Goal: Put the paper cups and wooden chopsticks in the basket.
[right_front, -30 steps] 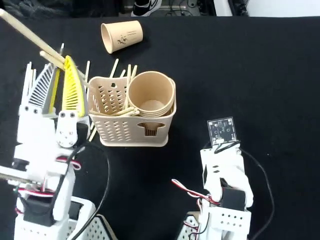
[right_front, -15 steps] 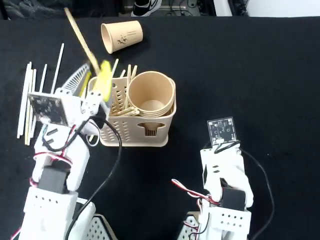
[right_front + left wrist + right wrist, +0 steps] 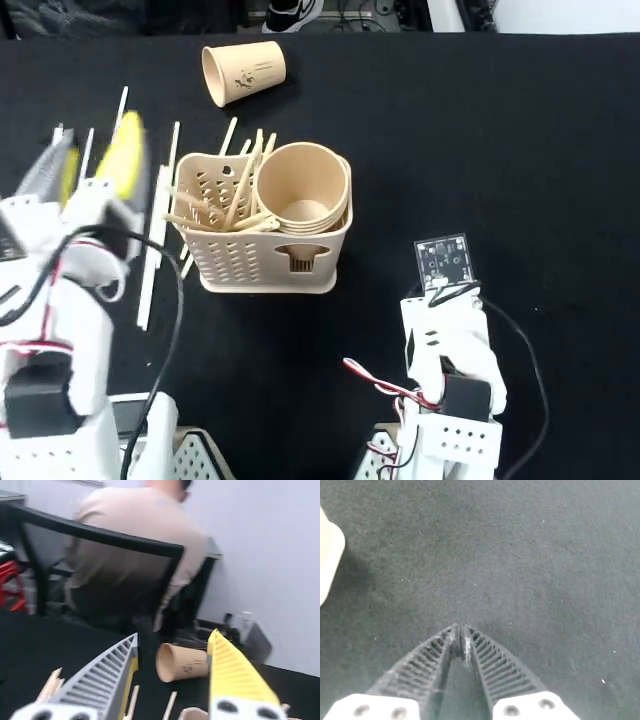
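High view pretty much tells the story: the left gripper [image 3: 95, 150] hangs over the left side of the table with its jaws spread wide and nothing between them. The loose chopsticks [image 3: 152, 250] lie around it, some between it and the basket [image 3: 260, 268], others under and beyond its fingers. Their long axis runs away from the robot's base, so roughly in line with the arm. My guess is the wrist has to turn across them to get a decent pinch. The basket already holds stacked cups [image 3: 303, 195] in one half and a bundle of chopsticks [image 3: 232, 200] leaning in the other. One paper cup [image 3: 243, 72] is on its side at the far edge, beyond the basket, mouth toward the left. The right gripper [image 3: 460, 632] is pressed together, empty, over bare cloth and well apart from everything, so I'd say the left arm is the nearer one for both leftovers.
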You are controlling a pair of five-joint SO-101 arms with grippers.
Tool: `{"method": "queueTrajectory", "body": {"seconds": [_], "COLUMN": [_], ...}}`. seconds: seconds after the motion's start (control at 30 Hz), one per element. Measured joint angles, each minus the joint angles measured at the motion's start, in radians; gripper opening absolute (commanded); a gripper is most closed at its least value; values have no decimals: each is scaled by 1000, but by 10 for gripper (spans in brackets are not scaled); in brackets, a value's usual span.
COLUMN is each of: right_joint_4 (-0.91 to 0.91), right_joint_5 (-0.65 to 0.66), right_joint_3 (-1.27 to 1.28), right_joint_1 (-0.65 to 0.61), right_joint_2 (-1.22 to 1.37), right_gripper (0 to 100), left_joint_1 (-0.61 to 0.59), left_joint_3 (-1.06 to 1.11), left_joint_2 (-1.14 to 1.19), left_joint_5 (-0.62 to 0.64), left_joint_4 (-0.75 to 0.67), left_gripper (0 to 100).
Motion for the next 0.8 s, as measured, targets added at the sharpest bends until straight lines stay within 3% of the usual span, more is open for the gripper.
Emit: {"method": "queueTrajectory", "body": {"seconds": [0.17, 0.33, 0.6, 0.8], "right_joint_4": [0, 0, 0, 0], "right_joint_5": [0, 0, 0, 0], "right_joint_3": [0, 0, 0, 0], "right_joint_1": [0, 0, 0, 0], "right_joint_2": [0, 0, 0, 0], "right_gripper": [12, 12, 12, 12], "left_joint_1": [-157, -276, -302, -356], "left_joint_3": [-94, -193, -376, -588], "left_joint_2": [176, 491, 1025, 1410], "left_joint_5": [0, -37, -267, -302], "left_joint_4": [106, 120, 120, 123], "left_gripper": [225, 225, 225, 225]}}
